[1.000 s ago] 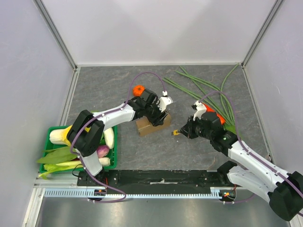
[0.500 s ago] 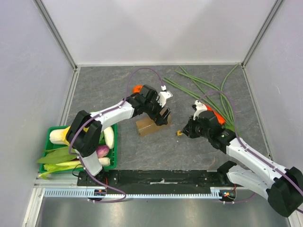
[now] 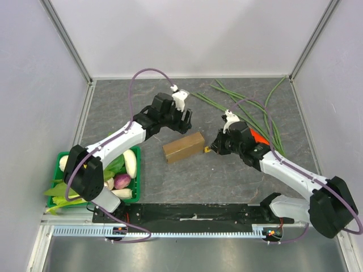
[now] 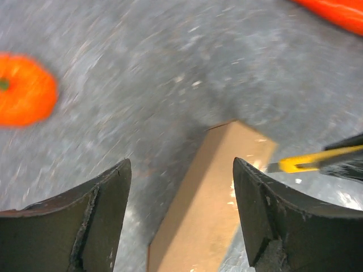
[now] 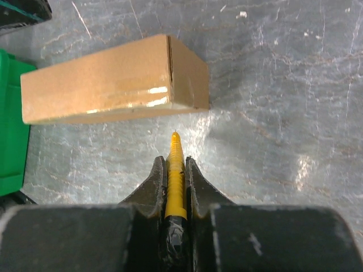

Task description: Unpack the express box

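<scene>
You have the box (image 3: 184, 147) lying flat near the middle of the tabletop (image 3: 227, 175). It is a small, plain brown cardboard carton, lid shut, with shiny tape (image 5: 130, 93) along its long seam and its right end angled toward the far edge.

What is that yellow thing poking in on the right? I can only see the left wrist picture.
Observer: A yellow cutter, clamped in the right gripper, its tip just short of the express box.
Operator: Is the box open yet?
Observer: No. The right wrist view shows it shut, with shiny tape along the seam.
Operator: Anything else nearby?
Observer: A green crate of vegetables stands off to the box's near left.
</scene>
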### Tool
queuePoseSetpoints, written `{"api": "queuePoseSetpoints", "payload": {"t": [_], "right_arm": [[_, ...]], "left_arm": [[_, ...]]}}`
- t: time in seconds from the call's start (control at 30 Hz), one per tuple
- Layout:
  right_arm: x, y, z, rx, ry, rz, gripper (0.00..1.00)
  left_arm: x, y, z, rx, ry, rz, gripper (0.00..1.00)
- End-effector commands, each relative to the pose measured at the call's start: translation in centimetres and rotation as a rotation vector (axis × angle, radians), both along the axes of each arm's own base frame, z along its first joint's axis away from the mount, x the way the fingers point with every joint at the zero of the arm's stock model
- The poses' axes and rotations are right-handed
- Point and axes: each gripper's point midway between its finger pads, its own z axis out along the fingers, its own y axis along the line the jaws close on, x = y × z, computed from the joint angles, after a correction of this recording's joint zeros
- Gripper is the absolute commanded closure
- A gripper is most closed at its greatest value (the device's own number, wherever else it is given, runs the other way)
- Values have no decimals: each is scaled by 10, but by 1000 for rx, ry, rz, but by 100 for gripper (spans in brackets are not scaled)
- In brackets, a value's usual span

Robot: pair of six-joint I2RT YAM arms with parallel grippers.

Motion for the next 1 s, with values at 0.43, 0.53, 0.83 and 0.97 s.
{"api": "queuePoseSetpoints", "payload": {"t": [0.43,0.53,0.83,0.97], "right_arm": [[95,62,46,102,-155,-7,100],[104,79,47,123,-155,42,100],[113,107,49,109,-153,149,100],[122,86,67,45,-196,44,100]], "left_arm": [[-39,69,-108,-94,511,284,38],[-49,53,-105,-175,552,202,39],[-54,50,-99,-205,536,162,40],[-29,83,-83,-121,353,341,41]]}}
